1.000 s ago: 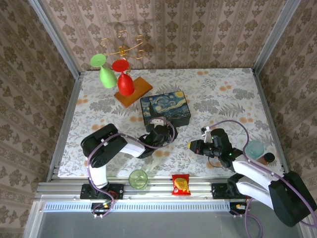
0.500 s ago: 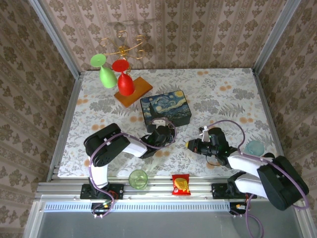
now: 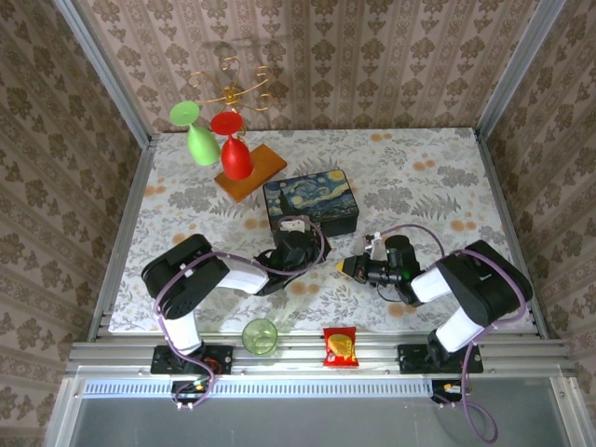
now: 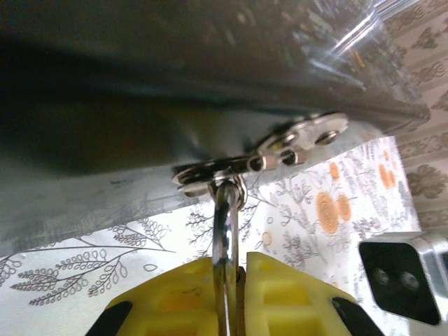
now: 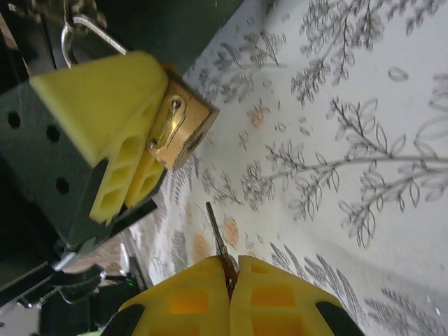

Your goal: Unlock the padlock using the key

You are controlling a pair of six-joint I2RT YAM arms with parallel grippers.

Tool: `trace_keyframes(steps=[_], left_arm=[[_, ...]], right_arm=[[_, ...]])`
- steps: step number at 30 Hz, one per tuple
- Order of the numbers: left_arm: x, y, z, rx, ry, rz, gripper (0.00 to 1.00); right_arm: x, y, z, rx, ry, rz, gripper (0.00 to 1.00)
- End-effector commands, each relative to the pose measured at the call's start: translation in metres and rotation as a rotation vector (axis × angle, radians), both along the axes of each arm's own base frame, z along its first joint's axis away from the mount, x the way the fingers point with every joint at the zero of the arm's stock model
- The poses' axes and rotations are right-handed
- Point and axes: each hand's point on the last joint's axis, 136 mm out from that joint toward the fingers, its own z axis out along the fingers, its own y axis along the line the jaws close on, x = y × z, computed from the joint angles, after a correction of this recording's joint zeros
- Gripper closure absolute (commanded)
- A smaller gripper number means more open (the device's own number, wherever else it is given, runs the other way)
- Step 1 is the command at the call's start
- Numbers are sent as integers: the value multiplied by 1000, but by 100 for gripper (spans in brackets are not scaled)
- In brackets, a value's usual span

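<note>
Left gripper (image 4: pixel 236 273) was clamped on the padlock (image 5: pixel 183 124) — brass body pinched between its yellow fingers, silver shackle hooked through the metal hasp (image 4: pixel 280 150) on the front of the painted blue box (image 3: pixel 312 200). Right gripper (image 5: pixel 231 276) was clenched on the key (image 5: pixel 215 234), with the thin blade sticking out past the fingertips and pointing toward the padlock — near it, not touching. Both sat just in front of the box on the floral table (image 3: pixel 419 168).

Beige damask-papered walls (image 3: pixel 372 56); floral-patterned table (image 3: pixel 424 182)
</note>
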Motion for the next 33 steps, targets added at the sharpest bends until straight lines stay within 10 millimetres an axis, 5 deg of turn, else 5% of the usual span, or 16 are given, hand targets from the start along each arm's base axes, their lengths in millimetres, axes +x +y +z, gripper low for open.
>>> trace_keyframes(steps=[1, 11, 19, 33], left_arm=[[6, -9, 45, -146, -45, -3, 100], [7, -7, 40, -242, 0, 21, 100], [12, -9, 56, -367, 11, 49, 100], [11, -6, 62, -410, 17, 60, 100]], right_arm=[[15, 8, 28, 130, -87, 4, 100], [22, 10, 34, 153, -131, 5, 100], [24, 11, 41, 168, -139, 6, 100], [29, -10, 48, 167, -156, -80, 100]])
